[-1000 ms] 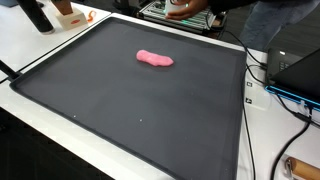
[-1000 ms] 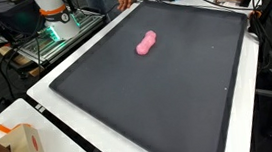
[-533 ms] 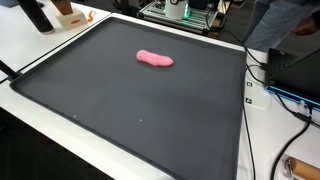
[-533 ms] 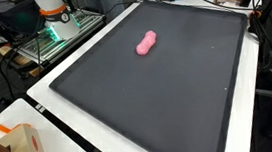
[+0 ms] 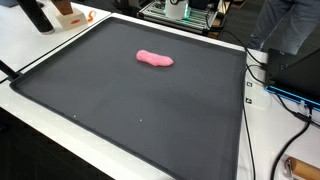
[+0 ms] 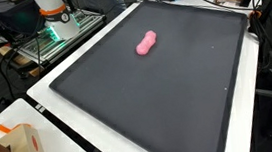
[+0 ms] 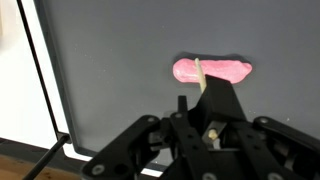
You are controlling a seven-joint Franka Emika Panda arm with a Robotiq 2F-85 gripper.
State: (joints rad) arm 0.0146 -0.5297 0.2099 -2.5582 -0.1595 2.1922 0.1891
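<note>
Gripper (image 7: 204, 100) shows only in wrist view, its spread untellable; pink lump (image 7: 212, 71) lies beyond it.

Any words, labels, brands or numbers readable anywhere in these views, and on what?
None can be read.
The pink object and the dark mat carry no print.
The cardboard box has an orange mark, too blurred to read.
</note>
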